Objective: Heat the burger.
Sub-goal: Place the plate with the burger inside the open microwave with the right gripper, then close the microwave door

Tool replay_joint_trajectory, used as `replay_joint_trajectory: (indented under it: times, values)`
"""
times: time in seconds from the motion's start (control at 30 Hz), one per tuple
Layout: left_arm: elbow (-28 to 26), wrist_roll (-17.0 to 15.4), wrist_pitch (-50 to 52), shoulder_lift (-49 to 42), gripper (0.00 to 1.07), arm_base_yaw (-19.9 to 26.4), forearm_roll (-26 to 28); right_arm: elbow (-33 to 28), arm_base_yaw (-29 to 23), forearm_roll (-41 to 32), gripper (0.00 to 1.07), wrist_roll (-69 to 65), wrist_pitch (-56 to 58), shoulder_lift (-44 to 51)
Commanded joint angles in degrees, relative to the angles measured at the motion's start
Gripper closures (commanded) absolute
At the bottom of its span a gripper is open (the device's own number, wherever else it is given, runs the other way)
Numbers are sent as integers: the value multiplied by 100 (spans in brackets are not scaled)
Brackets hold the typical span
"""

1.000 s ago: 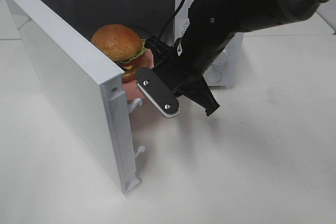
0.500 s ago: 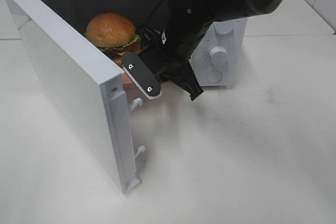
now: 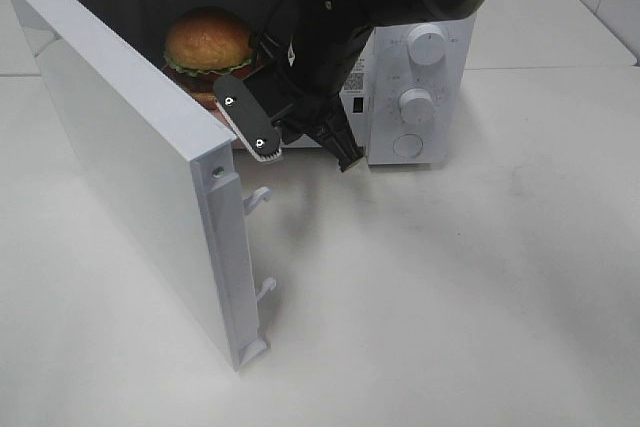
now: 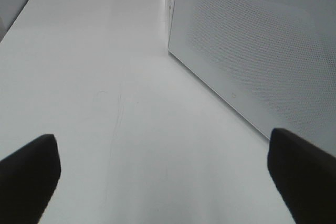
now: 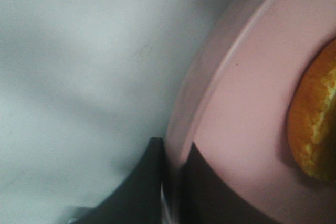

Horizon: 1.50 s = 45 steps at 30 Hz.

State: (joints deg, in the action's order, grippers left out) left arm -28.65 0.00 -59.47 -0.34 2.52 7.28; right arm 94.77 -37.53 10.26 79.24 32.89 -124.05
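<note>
The burger sits inside the open white microwave, in the left part of its cavity. In the right wrist view the bun's edge rests on a pink plate. My right gripper is at the cavity's front opening, right beside the burger. In the right wrist view it is shut on the plate's rim. My left gripper is open wide and empty, low over the bare table beside the microwave door's outer face. It is out of the exterior high view.
The microwave door stands swung open toward the front left, its latch hooks facing the gripper. The control knobs are just right of my right arm. White tabletop lies in front.
My right gripper has moved up and back toward the microwave, carrying the plate and burger from the opening deeper into the cavity. The door has not moved.
</note>
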Motion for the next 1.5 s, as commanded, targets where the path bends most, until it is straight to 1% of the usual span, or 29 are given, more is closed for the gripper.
replay_joint_trajectory:
  times: [0.03,0.27,0.3,0.33,0.37,0.53,0.7,0.73,0.77,0.83,0.87,0.9,0.93,0.97,1.0,1.03,1.07,1.1,1.3,1.37,1.43,1.47,1.5]
  values:
    - [11,0,29,-138,6,11,17,384,6,57,107,-138,-223,-80]
    - [11,0,29,-138,6,11,17,768,6,143,107,-350,-218,-338]
    - [11,0,29,-138,6,11,17,911,6,143,107,-350,-218,-413]
    - [11,0,29,-138,6,11,17,911,6,143,107,-350,-218,-413]
    - [11,0,29,-138,6,11,17,1060,6,143,107,-372,-218,-498]
    - [11,0,29,-138,6,11,17,1392,6,143,106,-613,-218,-733]
    - [11,0,29,-138,6,11,17,1541,6,132,104,-688,-269,-871]
    - [11,0,29,-138,6,11,17,1541,6,132,101,-688,-344,-900]
    - [11,0,29,-138,6,11,17,1541,6,132,101,-688,-344,-900]
    - [11,0,29,-138,6,11,17,1541,6,132,94,-756,-413,-940]
    - [11,0,29,-138,6,11,17,1541,6,132,94,-756,-413,-940]
    - [11,0,29,-138,6,11,17,1541,6,138,88,-837,-435,-940]
    - [11,0,29,-138,6,11,17,1541,6,138,88,-837,-435,-940]
    - [11,0,29,-138,6,11,17,1541,6,138,82,-837,-435,-940]
    - [11,0,29,-138,6,11,17,1541,6,138,78,-837,-430,-940]
    - [11,0,29,-138,6,11,17,1541,6,138,78,-837,-430,-940]
    - [11,0,29,-138,6,11,17,1541,6,138,71,-871,-413,-940]
    - [11,0,29,-138,6,11,17,1530,6,138,66,-917,-395,-940]
    - [11,0,29,-138,6,11,17,1392,6,138,61,-940,-350,-911]
    - [11,0,29,-138,6,11,17,1163,6,126,59,-940,-378,-796]
    - [11,0,29,-138,6,11,17,1089,6,115,58,-940,-390,-768]
    - [11,0,29,-138,6,11,17,917,6,115,56,-940,-453,-676]
    - [11,0,29,-138,6,11,17,917,6,115,56,-940,-453,-676]
